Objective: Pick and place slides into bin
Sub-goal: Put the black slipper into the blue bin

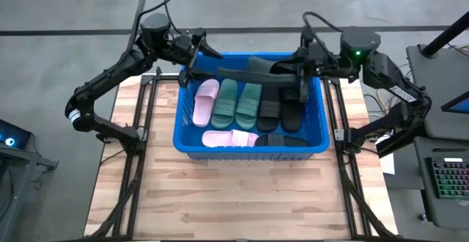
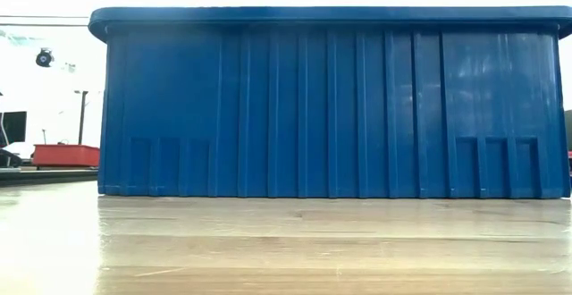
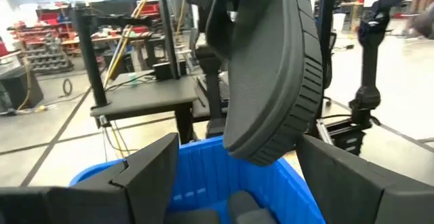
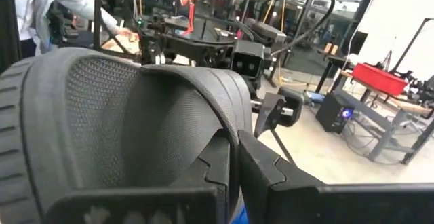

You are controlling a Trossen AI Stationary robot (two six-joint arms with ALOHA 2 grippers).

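R gripper (image 1: 289,67) was clamped on a black slide (image 1: 253,67) over the bin (image 1: 322,136); L gripper (image 1: 196,55) open beside it, seemingly not touching.

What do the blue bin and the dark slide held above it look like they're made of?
The bin looks like molded plastic: glossy blue, ribbed walls, rolled rim. The dark slide, held in the right gripper, looks like matte foam or soft rubber: thick, textured footbed, grooved edge.

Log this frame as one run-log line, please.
phase: carry over bin | right gripper: shut on dark slide above the bin | left gripper: open, at far-left rim | in bin: pink, green, black slides
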